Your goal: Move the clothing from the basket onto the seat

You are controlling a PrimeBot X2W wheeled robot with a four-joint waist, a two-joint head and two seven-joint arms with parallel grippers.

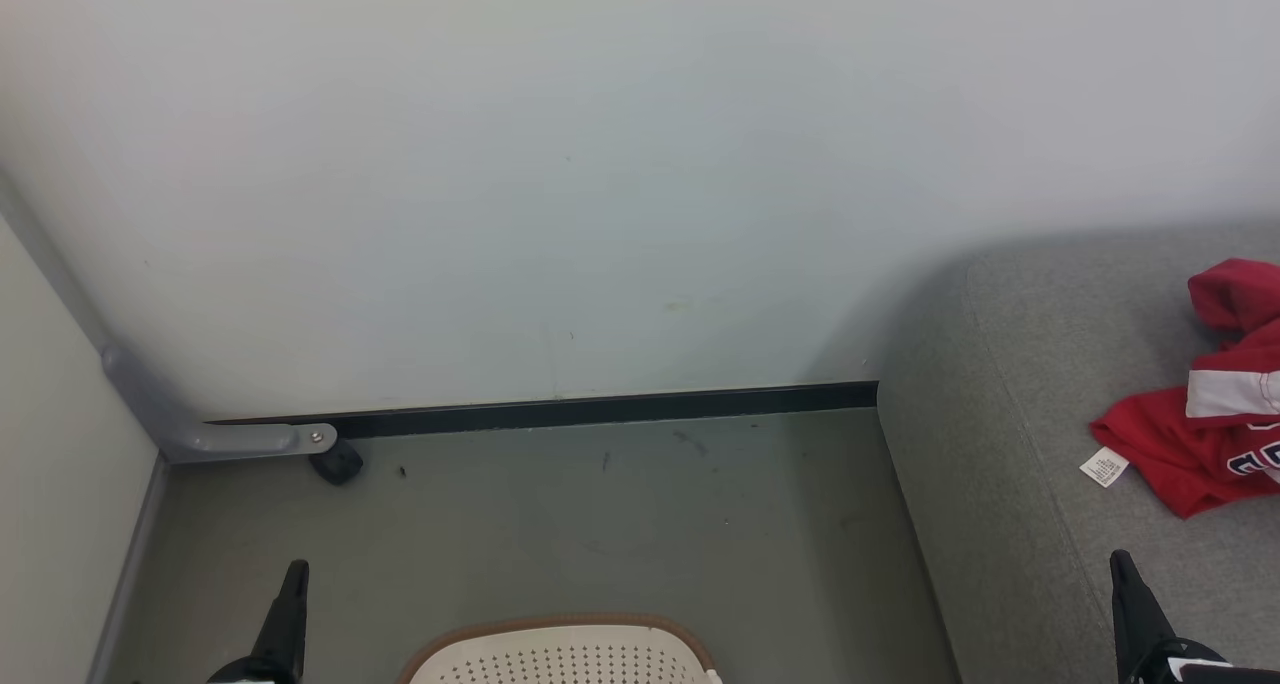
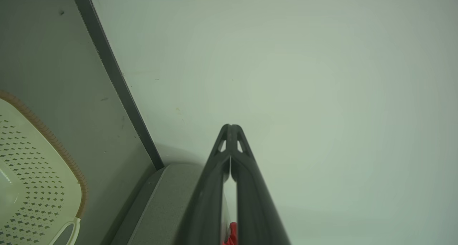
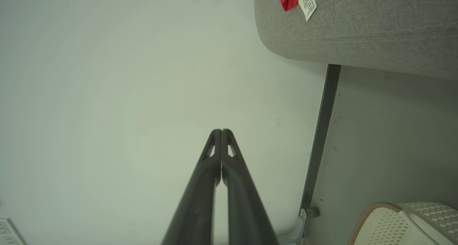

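Red clothing (image 1: 1215,414) with white trim and a white label tag lies heaped on the grey seat (image 1: 1010,384) at the right of the head view. The cream basket (image 1: 565,654) with its brown rim stands on the floor at the bottom centre; what is inside it is cut off. My left gripper (image 1: 296,570) points up left of the basket, shut and holding nothing. My right gripper (image 1: 1119,562) is over the seat's front part, below the clothing, also shut and holding nothing. In the wrist views both finger pairs (image 2: 231,127) (image 3: 221,131) meet at the tips, aimed at the wall.
A pale wall (image 1: 560,184) with a dark skirting strip (image 1: 600,409) closes the far side. A grey bracket and a small black wheel (image 1: 336,461) sit at the left corner. Grey-green floor (image 1: 600,524) lies between wall, basket and seat.
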